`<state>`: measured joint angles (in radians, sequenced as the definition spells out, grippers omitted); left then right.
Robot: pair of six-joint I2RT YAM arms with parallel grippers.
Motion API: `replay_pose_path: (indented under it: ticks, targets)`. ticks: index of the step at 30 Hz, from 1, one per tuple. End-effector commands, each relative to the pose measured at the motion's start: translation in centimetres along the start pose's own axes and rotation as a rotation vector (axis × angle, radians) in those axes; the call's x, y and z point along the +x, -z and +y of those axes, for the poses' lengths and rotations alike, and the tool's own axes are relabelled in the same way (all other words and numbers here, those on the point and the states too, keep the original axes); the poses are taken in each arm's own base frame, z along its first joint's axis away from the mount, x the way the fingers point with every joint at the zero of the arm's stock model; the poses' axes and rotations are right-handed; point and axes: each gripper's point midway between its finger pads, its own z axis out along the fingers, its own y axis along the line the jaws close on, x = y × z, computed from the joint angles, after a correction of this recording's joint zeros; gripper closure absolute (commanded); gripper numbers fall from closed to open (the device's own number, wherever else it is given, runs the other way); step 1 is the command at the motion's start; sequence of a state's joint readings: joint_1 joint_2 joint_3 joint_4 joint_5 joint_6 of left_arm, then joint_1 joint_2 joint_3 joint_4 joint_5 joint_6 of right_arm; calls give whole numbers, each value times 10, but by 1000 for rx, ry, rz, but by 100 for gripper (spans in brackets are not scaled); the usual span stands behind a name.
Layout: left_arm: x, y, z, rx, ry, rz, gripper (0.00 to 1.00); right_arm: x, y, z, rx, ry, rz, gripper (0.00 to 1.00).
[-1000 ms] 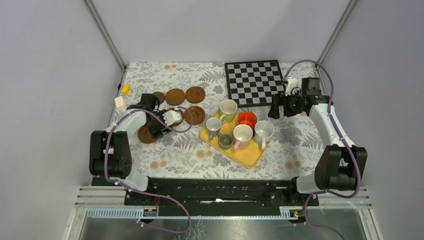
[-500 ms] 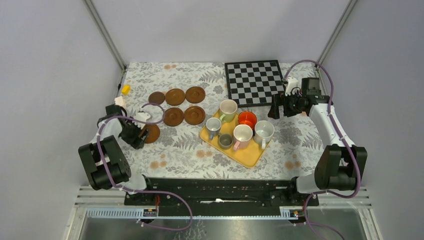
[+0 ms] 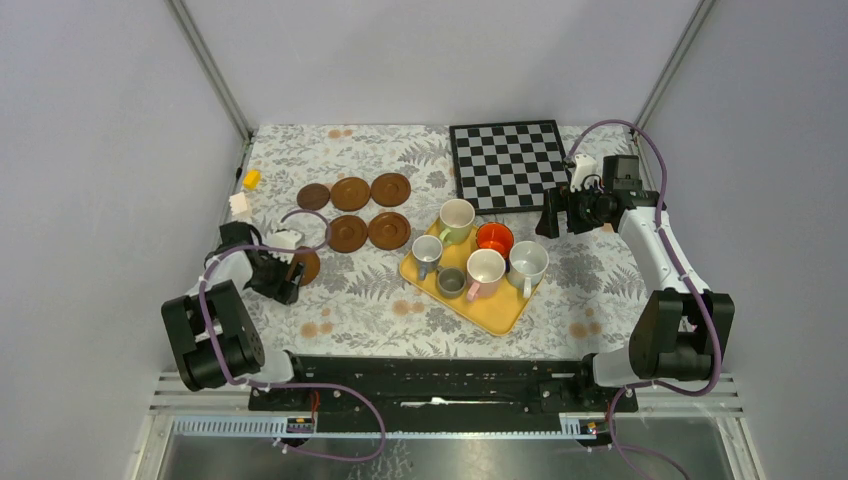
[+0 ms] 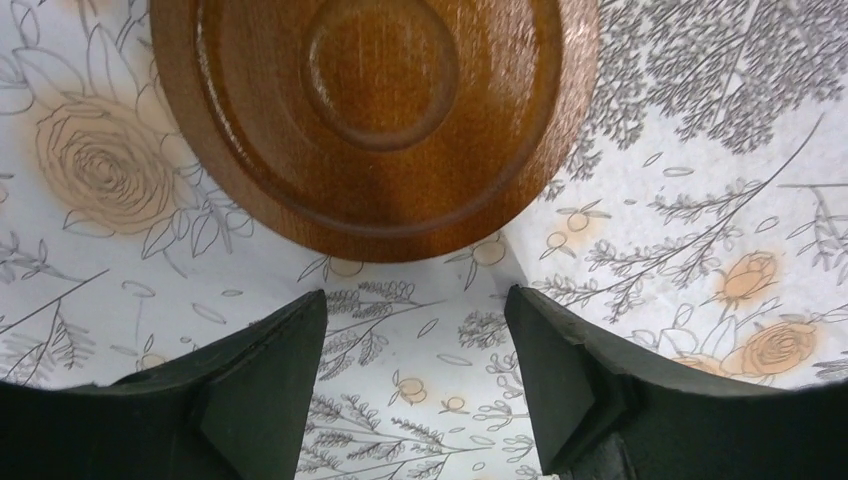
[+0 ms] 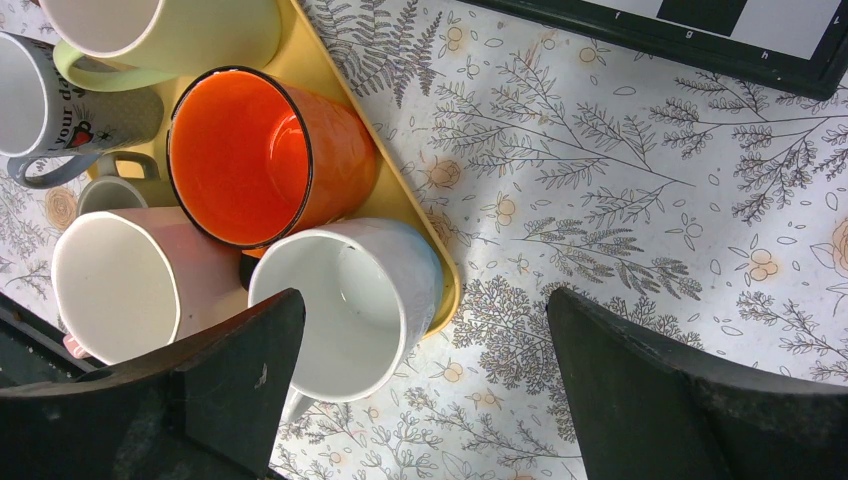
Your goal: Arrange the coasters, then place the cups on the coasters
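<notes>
Brown coaster [image 4: 375,120], far edge cut off, lies just past the left gripper [image 4: 412,325], jaws parted and empty. The right gripper [image 5: 425,330] gapes wide, one finger [image 5: 200,400] hiding part of the white cup [image 5: 350,290].

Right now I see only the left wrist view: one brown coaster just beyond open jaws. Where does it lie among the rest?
Observer: That coaster sits nearest the arms, left of a pair of coasters; three more line up behind them.
Operator: Anything placed on them yet?
Observer: No, all six cups stand on the yellow tray.
Operator: And the other side?
Observer: The right arm hovers right of the tray, jaws wide, holding nothing.
</notes>
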<state>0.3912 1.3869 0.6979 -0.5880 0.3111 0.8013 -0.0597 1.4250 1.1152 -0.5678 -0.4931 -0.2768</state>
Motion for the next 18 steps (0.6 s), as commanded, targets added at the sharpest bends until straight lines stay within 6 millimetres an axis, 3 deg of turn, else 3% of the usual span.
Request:
replay_pose_path:
  ticks: [1,18]
  targets:
    - [-22,-10,-1,24,40,-56,29,-8,3,2,-20,16,-17,2]
    - [-48,-45,23,-48,174,-70,31,-7,1,2,-28,14,-8,2]
